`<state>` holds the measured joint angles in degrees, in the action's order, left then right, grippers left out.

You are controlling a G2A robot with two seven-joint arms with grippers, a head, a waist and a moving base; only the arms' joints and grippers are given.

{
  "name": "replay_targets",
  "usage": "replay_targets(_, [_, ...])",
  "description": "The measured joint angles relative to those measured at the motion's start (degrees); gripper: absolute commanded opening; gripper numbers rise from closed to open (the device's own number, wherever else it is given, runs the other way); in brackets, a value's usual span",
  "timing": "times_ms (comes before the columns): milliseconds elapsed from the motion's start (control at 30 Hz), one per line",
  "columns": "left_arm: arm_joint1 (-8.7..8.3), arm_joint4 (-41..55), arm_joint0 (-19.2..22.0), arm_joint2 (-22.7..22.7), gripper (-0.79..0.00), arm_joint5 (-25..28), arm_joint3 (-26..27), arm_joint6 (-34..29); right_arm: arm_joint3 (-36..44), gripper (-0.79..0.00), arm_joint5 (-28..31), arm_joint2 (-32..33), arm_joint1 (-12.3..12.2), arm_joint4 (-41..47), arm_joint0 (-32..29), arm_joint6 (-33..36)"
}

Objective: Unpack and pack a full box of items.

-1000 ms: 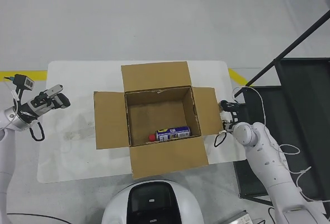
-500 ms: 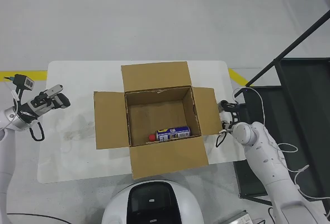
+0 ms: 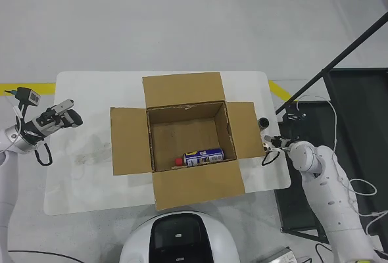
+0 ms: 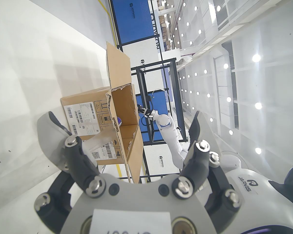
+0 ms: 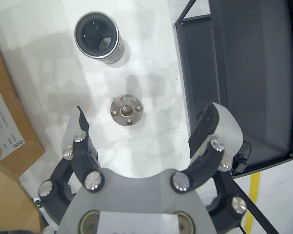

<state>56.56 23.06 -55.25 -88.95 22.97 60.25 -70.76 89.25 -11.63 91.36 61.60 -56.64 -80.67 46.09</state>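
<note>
Jaws spread, the right gripper [image 5: 145, 117] hangs over a flat flange [image 5: 126, 111] near the table's [image 5: 146, 25] right edge. A glancing pinch could skid it off. The left gripper [image 3: 71, 113] is spread too.

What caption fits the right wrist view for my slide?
Open right gripper above a round metal flange and a cylindrical sleeve on the white table, beside the cardboard box.

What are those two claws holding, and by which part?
Nothing. The left gripper is open and empty; the right gripper hangs open over a metal flange, not gripping it.
</note>
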Motion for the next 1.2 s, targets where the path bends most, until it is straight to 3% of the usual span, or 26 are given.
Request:
replay_targets(300, [0.0, 0.0, 0.0, 0.0, 0.0, 0.0, 0.0, 0.0, 14.7, 0.0, 0.8, 1.5, -0.1, 0.6, -2.2, 0.3])
replay_targets(600, [0.0, 0.0, 0.0, 0.0, 0.0, 0.0, 0.0, 0.0, 25.3, 0.0, 8.6, -9.3, 0.6, 0.7, 2.5, 4.5])
replay_targets(933, [0.0, 0.0, 0.0, 0.0, 0.0, 0.0, 0.0, 0.0, 17.6, 0.0, 21.0, -25.7, 2.2, 2.0, 15.3, 11.1])
replay_targets(1067, [0.0, 0.0, 0.0, 0.0, 0.0, 0.0, 0.0, 0.0, 13.7, 0.0, 22.4, -28.6, 2.8, 3.5, 19.2, 13.2])
replay_targets(1200, [0.0, 0.0, 0.0, 0.0, 0.0, 0.0, 0.0, 0.0, 13.5, 0.0, 22.3, -28.6, 2.8, 3.7, 19.3, 13.3])
